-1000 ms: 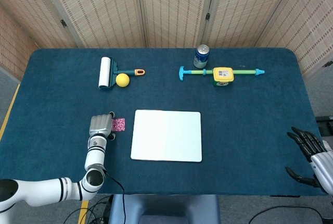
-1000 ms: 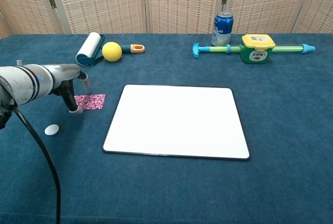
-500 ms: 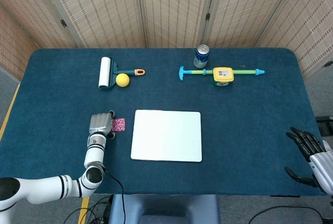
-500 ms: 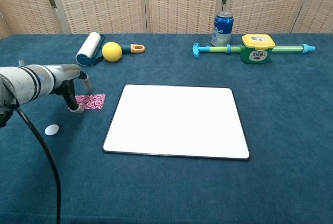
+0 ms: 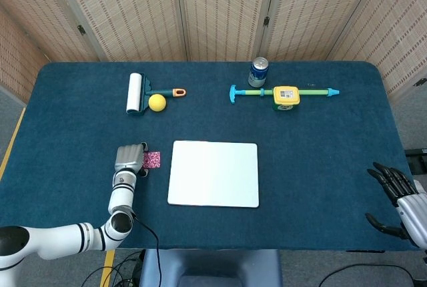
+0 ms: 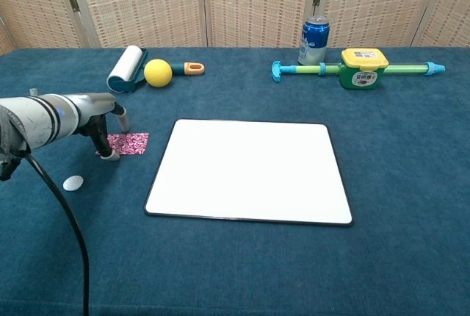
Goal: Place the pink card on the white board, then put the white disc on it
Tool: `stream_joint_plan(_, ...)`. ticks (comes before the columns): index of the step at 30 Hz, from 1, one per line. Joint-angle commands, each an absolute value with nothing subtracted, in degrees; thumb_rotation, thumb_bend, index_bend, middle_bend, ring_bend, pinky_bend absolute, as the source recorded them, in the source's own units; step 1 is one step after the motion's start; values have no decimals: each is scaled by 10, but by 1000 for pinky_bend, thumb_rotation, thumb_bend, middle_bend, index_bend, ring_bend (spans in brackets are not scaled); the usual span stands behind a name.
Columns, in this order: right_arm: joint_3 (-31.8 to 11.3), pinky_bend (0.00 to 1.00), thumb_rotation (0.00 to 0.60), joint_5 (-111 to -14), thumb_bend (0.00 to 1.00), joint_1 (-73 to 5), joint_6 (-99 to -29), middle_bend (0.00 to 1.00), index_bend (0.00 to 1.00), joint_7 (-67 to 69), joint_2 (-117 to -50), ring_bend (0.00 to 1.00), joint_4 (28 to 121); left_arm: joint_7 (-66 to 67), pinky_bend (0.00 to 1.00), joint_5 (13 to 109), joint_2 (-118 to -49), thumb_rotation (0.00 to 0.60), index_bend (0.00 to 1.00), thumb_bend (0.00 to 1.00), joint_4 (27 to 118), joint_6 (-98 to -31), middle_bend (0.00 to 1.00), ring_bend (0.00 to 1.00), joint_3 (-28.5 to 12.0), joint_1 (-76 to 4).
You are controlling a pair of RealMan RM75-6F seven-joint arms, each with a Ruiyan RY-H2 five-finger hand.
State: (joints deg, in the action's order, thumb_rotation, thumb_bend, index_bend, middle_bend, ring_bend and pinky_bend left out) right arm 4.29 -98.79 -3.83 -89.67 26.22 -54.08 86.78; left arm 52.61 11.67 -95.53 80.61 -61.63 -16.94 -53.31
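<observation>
Reaching for the pink card

I have my left hand (image 6: 103,126) over the pink card (image 6: 131,142), fingertips down at its left edge; I cannot tell if they hold it. The card lies flat beside the white board (image 6: 250,170). It looks thin, light and bendy, so I would lift an edge. The white disc (image 6: 73,182) waits nearby. My right hand (image 5: 399,200) hangs with fingers spread, holding nothing.

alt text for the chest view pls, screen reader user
The robot's left hand reaches in from the left, fingertips down at the left end of a pink card lying on blue cloth beside an empty white board. A small white disc lies nearer the camera; a lint roller, yellow ball and can sit behind.
</observation>
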Motion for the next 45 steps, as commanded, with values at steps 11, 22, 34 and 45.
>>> stream_joint_plan(11, 43, 0, 600, -989, 204, -36, -900, 0, 0, 259, -540, 0, 869, 510, 1000, 135, -962, 600, 332, 326, 797, -618, 1000, 1000, -155, -531)
stream_joint_plan(22, 44, 0, 600, -993, 204, -33, -905, 0, 0, 257, -539, 0, 869, 493, 1000, 162, -967, 600, 377, 326, 793, -623, 1000, 1000, -149, -526)
stream_joint_plan(34, 43, 0, 600, -995, 203, -29, -914, 0, 0, 258, -539, 0, 869, 482, 1000, 175, -965, 600, 469, 326, 796, -628, 1000, 1000, -146, -518)
stream_joint_plan(45, 44, 0, 600, -998, 203, -29, -915, 0, 0, 258, -539, 0, 869, 487, 1000, 195, -946, 600, 465, 325, 842, -664, 1000, 1000, -150, -514)
